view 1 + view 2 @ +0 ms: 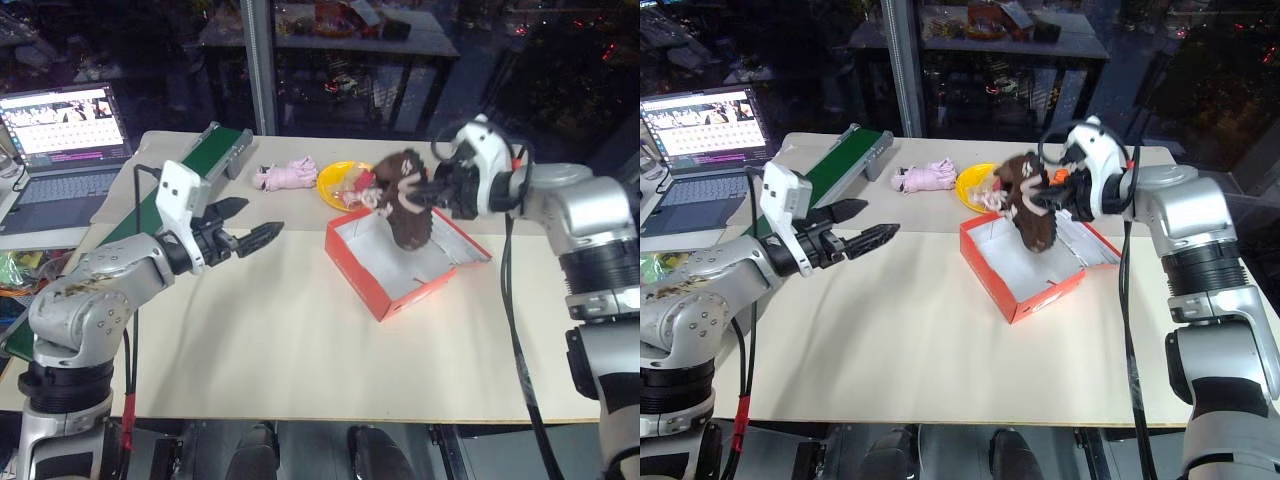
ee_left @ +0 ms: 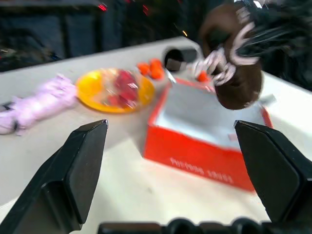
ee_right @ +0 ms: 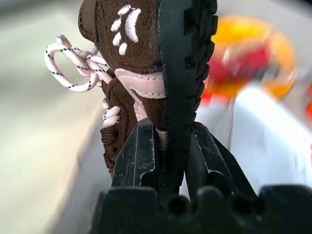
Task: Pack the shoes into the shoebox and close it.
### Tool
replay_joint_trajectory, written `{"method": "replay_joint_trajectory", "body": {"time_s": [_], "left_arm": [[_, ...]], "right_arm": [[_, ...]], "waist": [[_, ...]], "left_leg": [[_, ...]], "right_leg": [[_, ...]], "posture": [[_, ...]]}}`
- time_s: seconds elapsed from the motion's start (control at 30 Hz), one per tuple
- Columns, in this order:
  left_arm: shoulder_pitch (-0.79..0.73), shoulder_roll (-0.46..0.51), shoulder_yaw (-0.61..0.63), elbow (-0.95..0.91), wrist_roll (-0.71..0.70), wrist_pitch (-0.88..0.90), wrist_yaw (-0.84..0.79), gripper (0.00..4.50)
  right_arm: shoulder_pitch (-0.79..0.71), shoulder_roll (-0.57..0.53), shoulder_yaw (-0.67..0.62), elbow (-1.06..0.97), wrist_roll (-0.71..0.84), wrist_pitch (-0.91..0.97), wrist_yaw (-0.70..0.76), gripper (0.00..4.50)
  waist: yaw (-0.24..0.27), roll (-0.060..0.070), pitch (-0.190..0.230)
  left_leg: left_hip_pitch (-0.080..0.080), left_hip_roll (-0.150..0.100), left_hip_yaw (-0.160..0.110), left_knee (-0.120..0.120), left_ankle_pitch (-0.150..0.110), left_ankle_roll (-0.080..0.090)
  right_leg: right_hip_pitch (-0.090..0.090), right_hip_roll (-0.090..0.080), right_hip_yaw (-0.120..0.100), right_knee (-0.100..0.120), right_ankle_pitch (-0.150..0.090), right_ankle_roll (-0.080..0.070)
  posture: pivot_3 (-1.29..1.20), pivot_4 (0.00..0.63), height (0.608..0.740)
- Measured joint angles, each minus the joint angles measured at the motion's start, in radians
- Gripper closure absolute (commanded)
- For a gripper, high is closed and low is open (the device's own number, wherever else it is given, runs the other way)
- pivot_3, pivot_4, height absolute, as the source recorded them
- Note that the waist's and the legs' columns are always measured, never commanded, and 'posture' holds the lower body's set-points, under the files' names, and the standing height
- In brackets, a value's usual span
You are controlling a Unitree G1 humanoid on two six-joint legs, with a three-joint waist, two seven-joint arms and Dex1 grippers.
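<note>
At the left of the head view, the left gripper (image 1: 247,224) hung above the table (image 1: 260,340) with its fingers spread wide and nothing between them. Near upper centre lay a pink plush toy (image 1: 285,176) and a yellow plate (image 1: 338,180). Right of centre sat the open shoebox (image 1: 372,270). Above it, the right gripper (image 1: 428,194) was clamped on a dark brown shoe (image 1: 405,205), held steeply tilted over the box.
</note>
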State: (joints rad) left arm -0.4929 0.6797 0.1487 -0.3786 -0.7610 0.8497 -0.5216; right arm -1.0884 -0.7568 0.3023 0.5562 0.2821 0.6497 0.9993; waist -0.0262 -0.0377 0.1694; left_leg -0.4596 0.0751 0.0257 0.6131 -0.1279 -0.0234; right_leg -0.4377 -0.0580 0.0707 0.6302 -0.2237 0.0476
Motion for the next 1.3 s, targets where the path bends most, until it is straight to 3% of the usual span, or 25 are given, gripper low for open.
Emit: {"method": "replay_joint_trajectory", "body": {"time_s": [0.27, 0.53, 0.6, 0.9, 0.93, 1.3], "left_arm": [[0.029, -0.016, -0.013, -0.049, 0.013, 0.004, 0.009, 0.05], [0.061, -0.015, 0.002, -0.096, 0.008, 0.022, 0.032, 0.05], [0.066, -0.016, 0.005, -0.099, 0.006, 0.029, 0.038, 0.00], [0.067, -0.030, 0.006, -0.115, 0.001, 0.036, 0.050, 0.00], [0.067, -0.031, 0.006, -0.115, 0.000, 0.040, 0.050, 0.00], [0.077, -0.015, 0.008, -0.114, -0.008, 0.045, 0.037, 0.00]], "right_arm": [[-0.069, 0.095, 0.043, 0.409, -0.205, -0.301, 0.086, 4.11], [-0.114, 0.162, 0.009, 0.616, -0.296, -0.427, 0.065, 4.11], [-0.120, 0.174, -0.007, 0.643, -0.304, -0.439, 0.049, 3.16], [-0.123, 0.265, -0.064, 0.695, -0.340, -0.470, -0.025, 0.21], [-0.123, 0.272, -0.077, 0.695, -0.341, -0.473, -0.035, 0.05], [-0.159, 0.273, -0.154, 0.549, -0.325, -0.458, -0.018, 0.05]], "waist": [[-0.002, 0.001, 0.001], [-0.011, 0.001, 0.001], [-0.014, 0.001, 0.001], [-0.016, 0.001, 0.001], [-0.016, 0.001, 0.001], [-0.020, 0.001, 0.001]], "left_leg": [[0.000, 0.000, 0.000, -0.001, 0.000, 0.000], [0.001, 0.000, 0.000, 0.000, 0.001, -0.002], [0.002, 0.000, -0.001, 0.001, 0.001, -0.002], [0.004, 0.000, -0.001, 0.001, 0.002, -0.002], [0.004, 0.000, -0.001, 0.001, 0.002, -0.002], [0.004, 0.000, -0.001, 0.001, 0.002, -0.003]], "right_leg": [[0.000, 0.000, 0.000, 0.000, 0.000, 0.000], [0.001, 0.000, 0.000, 0.002, 0.000, 0.000], [0.002, 0.000, 0.000, 0.003, 0.001, 0.000], [0.005, 0.000, 0.000, 0.003, 0.002, 0.001], [0.005, 0.000, 0.000, 0.002, 0.002, 0.001], [0.003, 0.000, 0.000, 0.005, 0.002, 0.001]], "posture": [[0.00, 0.150, 0.736], [0.00, 0.150, 0.736], [0.00, 0.150, 0.736], [0.00, 0.150, 0.736], [0.00, 0.150, 0.736], [0.00, 0.150, 0.736]]}}
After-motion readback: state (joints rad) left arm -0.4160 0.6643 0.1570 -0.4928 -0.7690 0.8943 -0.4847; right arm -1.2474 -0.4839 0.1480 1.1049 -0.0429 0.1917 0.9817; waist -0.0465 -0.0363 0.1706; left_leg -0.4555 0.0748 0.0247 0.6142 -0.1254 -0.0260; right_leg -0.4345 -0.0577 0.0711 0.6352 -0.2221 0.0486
